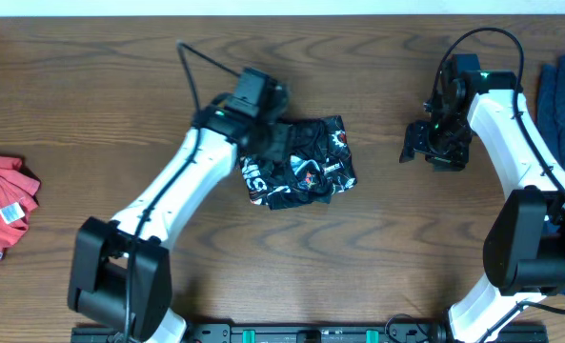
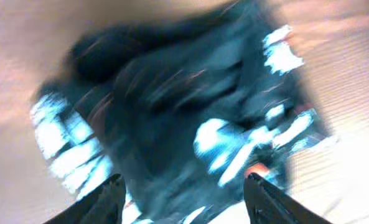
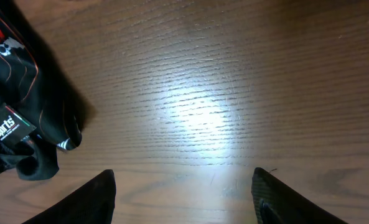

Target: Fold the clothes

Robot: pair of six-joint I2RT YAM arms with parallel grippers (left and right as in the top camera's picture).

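Observation:
The black cycling jersey (image 1: 306,164) with orange lines and white-and-red logos lies folded into a small bundle at the table's middle. My left gripper (image 1: 263,143) hovers over its left edge; in the blurred left wrist view the jersey (image 2: 190,106) fills the frame and my left gripper (image 2: 184,190) is open, fingers wide apart above the cloth. My right gripper (image 1: 427,145) is open and empty over bare wood to the right of the jersey. In the right wrist view my right gripper (image 3: 184,186) is open and the jersey (image 3: 16,106) shows at the left edge.
A red shirt (image 1: 1,210) lies crumpled at the table's left edge. A dark blue shirt (image 1: 563,105) lies at the right edge, beside the right arm. The wooden table (image 1: 377,267) runs to the white strip at the back.

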